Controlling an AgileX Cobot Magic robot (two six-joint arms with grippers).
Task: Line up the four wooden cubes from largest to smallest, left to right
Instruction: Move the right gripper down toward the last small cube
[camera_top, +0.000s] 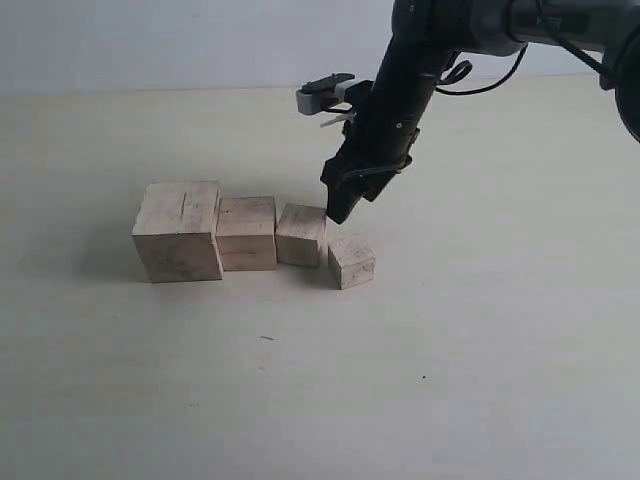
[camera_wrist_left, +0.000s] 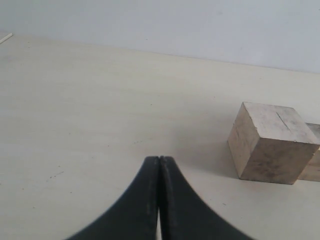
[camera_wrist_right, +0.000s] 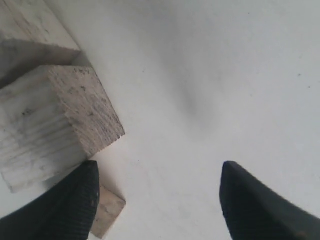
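big cube, second cube, third cube in row | small cube at third's 4 o'clock | right tool wide open, empty, at small cube's 11 o'clock | left tool closed, empty

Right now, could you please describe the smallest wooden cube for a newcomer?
On the pale table, a row of wooden cubes shrinks from the largest cube at the left. The smallest cube ends it at the right, near the right pincer, set slightly nearer the camera than its neighbours.

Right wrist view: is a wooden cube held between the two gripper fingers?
No, the right gripper stands open with bare table and a corner of the smallest cube showing between its fingers; the cube is not held.
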